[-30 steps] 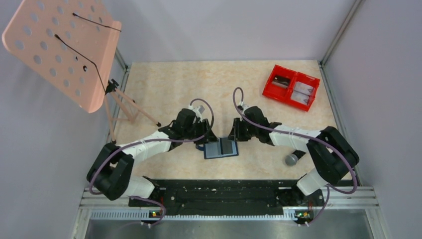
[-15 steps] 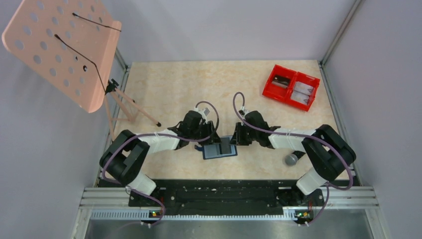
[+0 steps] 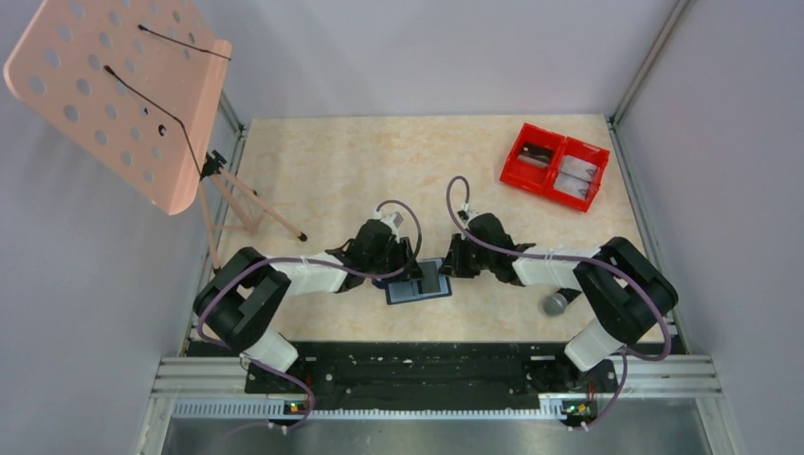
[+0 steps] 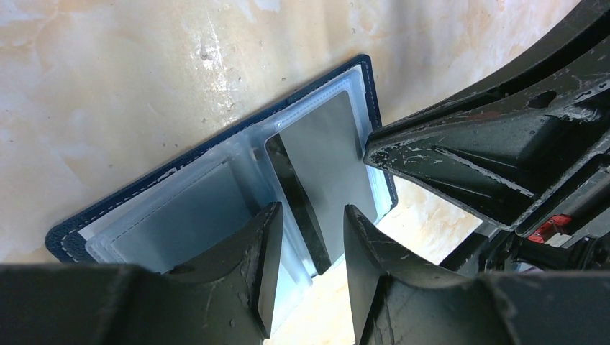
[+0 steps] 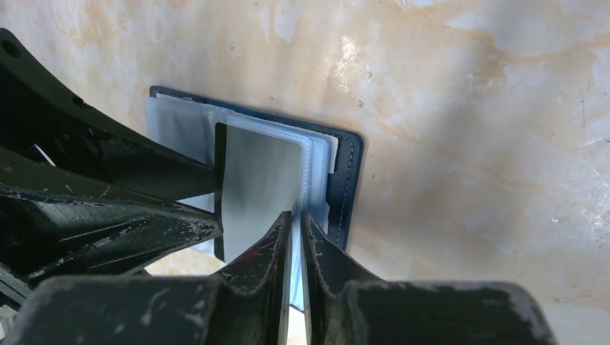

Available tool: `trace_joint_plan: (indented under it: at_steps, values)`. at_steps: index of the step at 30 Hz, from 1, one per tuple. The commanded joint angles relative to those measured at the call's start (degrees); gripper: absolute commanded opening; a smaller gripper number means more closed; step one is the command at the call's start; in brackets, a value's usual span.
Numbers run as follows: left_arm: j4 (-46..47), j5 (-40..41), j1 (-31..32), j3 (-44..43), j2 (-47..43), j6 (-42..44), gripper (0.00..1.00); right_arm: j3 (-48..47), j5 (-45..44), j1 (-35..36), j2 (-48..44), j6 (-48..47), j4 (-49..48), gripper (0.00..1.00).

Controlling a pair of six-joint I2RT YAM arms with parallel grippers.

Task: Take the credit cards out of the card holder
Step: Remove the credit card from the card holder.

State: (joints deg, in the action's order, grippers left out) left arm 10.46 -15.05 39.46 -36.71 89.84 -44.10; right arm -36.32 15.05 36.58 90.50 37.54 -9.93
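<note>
1. The bench carries the card holder. It lies open and flat near the front middle, btw the 2 arms.
2. The card holder has its blue side down and its clear pockets facing up.
3. The right end effector has its fingers squeezed almost together on the holder's edge on its own side. A pale strip of pocket is pinched btw them. I think it's there to keep the holder from sliding.
4. The left end effector has its fingers apart, one on each side of a dark credit card. It isn't squeezing yet.
5. That card sits in the pocket on the right arm's half. One long edge looks lifted, but I can't tell how far out it is.
6. Step: I think this is the grab of the 1st card. No card lies out on the bench.
7. Next: the left fingers should close on the card only, not the clear pocket. Then they should pull it out along the pocket while the right one keeps its pinch. The card is thin and smooth, so a weak squeeze may slip off.
</note>
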Motion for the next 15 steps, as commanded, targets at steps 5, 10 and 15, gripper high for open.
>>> trace_joint_plan:
  at_steps: [5, 10, 15]
  values:
    - [3.0, -0.5, 0.7, 1.7, 0.9, -2.8, 0.4, 2.2, -2.0, -0.2, 1.0, -0.1, 1.9, 0.09]
    - [3.1, -1.0, 0.7, 1.7, -1.6, -4.4, 0.24, 2.6, -2.1, -0.2, 0.9, 0.0, 1.8, 0.09]
    - [4.2, -2.9, 0.6, 1.6, -3.0, -6.3, 0.02, 2.6, -2.2, -0.3, 0.7, 0.0, 1.7, 0.09]
